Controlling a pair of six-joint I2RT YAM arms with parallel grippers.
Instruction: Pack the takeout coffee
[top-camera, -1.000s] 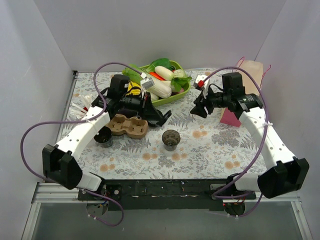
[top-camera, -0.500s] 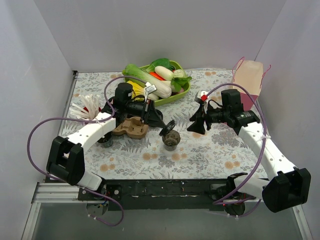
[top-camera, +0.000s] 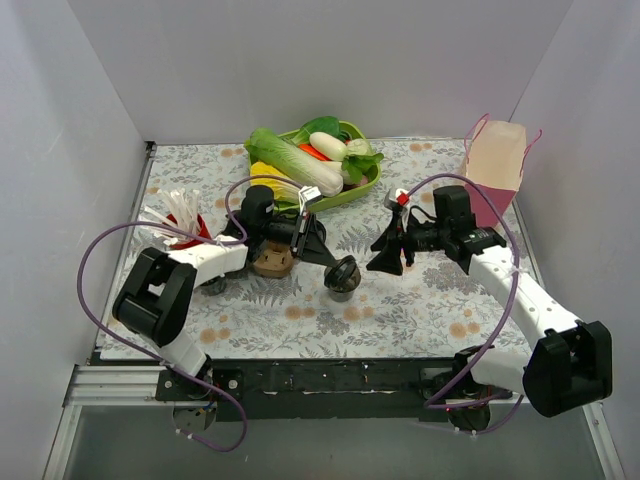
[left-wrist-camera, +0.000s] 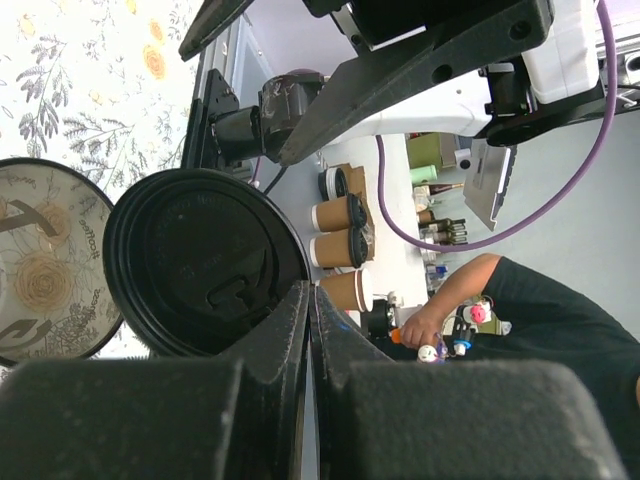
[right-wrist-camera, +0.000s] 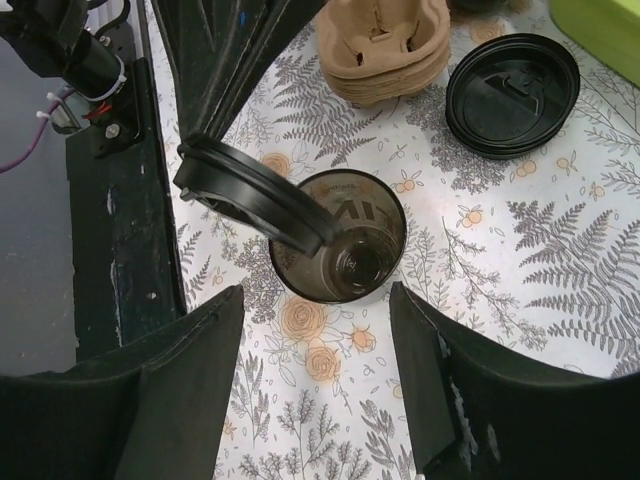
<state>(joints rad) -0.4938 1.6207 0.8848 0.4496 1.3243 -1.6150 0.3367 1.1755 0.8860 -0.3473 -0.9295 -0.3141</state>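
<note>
The small dark disposable coffee cup (right-wrist-camera: 340, 250) stands upright and uncovered near the middle of the bench (top-camera: 430, 300), between the two arms. The left end effector (left-wrist-camera: 310, 300) is pinched on the edge of a round black plastic lid (left-wrist-camera: 205, 262). It holds the lid tilted over the cup's rim, one side low and the other raised, which looks like the start of capping the cup before it is packed. The right end effector (right-wrist-camera: 315, 400) has its fingers spread and holds nothing. It hovers just beside the cup on the far side from the lid, probably to steady the cup while the lid is pressed home. A brown moulded-cardboard two-hole carrier (top-camera: 272, 262) sits close on the cup's left, within easy reach for the packing step. A stack of spare black lids (right-wrist-camera: 512, 95) lies on the bench beyond it. The bench is covered in a pale cloth printed with ferns and orange flowers, which may let a light cup slide. White walls (top-camera: 330, 60) close it in on three sides. At the back are a green tray of vegetables (top-camera: 352, 185) and a pink paper bag (top-camera: 495, 165), with a red cup of white straws (top-camera: 185, 218) at the left. The left wrist view shows, past the bench, a person in a dark top (left-wrist-camera: 530, 320) and some brown paper cups (left-wrist-camera: 340, 215).
</note>
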